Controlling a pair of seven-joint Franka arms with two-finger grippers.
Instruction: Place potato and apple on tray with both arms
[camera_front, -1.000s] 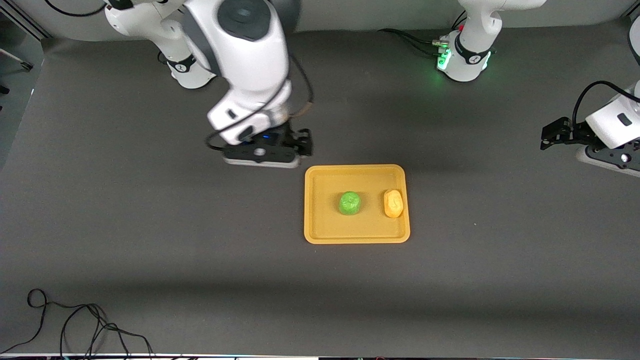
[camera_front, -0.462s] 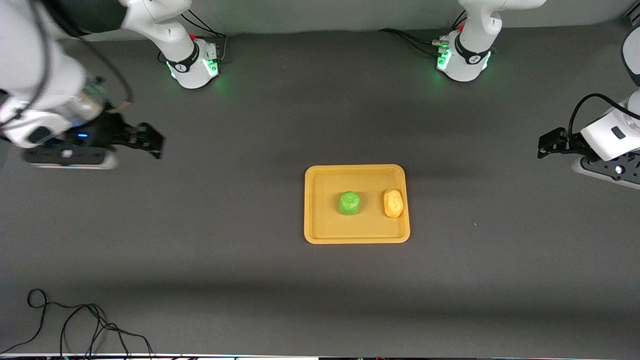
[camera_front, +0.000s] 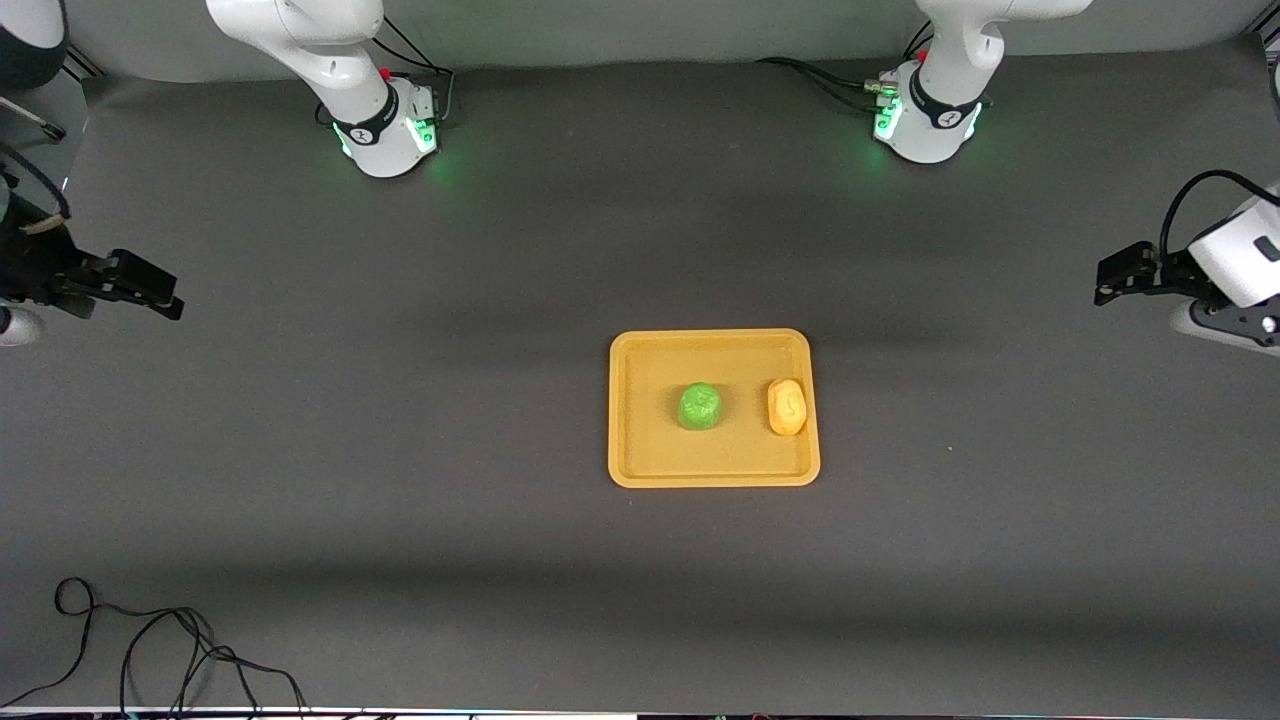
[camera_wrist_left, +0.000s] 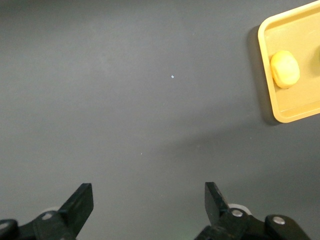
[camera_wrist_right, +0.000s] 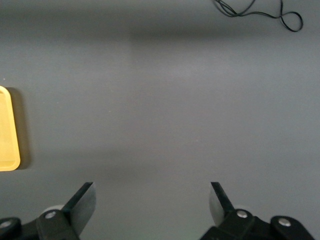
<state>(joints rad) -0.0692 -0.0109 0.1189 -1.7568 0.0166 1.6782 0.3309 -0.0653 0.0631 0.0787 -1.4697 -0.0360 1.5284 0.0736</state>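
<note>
The apple and potato both lie on the tray, so the task looks finished. The left claw and right claw hang wide open and empty over bare surface, well apart from the tray, with no further move needed.

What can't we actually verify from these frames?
- Right tool: front view's edge cuts off much of the wrist and arm; the fingers and gripper body show.
- Left tool: that view's other edge cuts off the arm beyond the wrist.
- Apple: absent from both wrist views.
- Tray: right wrist view shows only a rim corner, so no contents.
- Potato: underside hidden; whether it touches the rim is unclear.
</note>
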